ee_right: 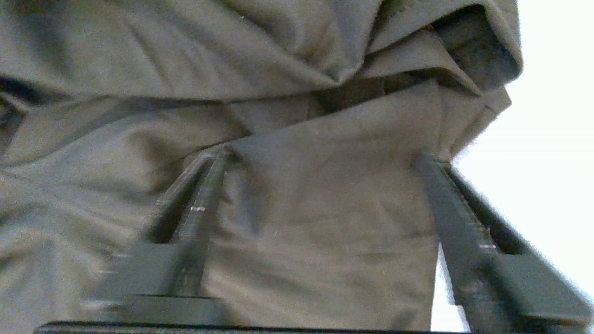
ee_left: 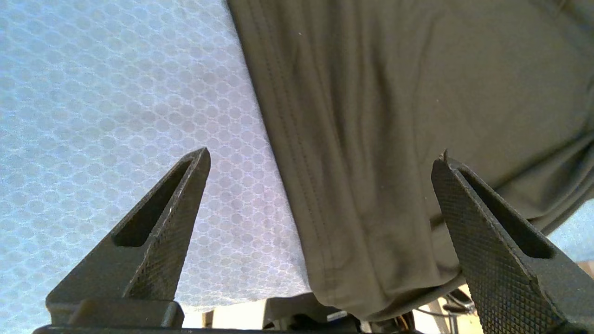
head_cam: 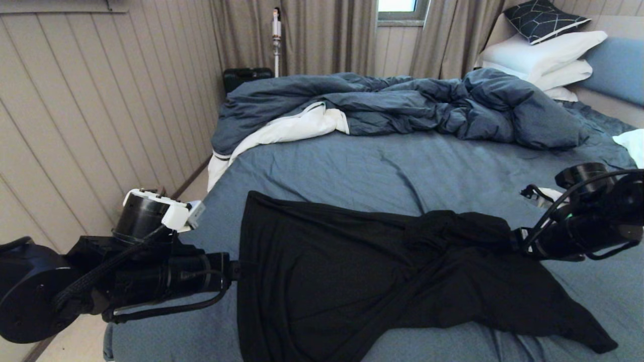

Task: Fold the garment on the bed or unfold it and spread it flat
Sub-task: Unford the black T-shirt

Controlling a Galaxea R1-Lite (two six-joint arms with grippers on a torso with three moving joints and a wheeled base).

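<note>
Black jersey is stretching across the near part of the bed (head_cam: 352,166), and the garment (head_cam: 352,281) is lying plain side up between the 2 grippers, with no print or lettering showing. The left gripper (ee_left: 320,195) is sitting level at the shirt's stitched hem edge, its 2 fingers (ee_left: 158,236) standing wide apart with the hem lying loose between them, pinched by neither; blue sheet is showing under 1 finger and black cloth beside the other. On that side the fabric is lying fairly smooth and square, which suggests the hem is being set down where it should rest. The right gripper (ee_right: 325,204) is at the opposite, bunched end, its fingers also spread, with a flap of cloth draped between them and thick folds heaped just beyond the tips. Nothing is being clamped there either, so the cloth looks laid down rather than held. That end is gathering into a narrow twist, and 1 sleeve is trailing toward the bed's near edge, so spreading flat seems only partly achieved. The rumpled duvet (head_cam: 402,105) is lying well beyond both grippers, clear of the work.
</note>
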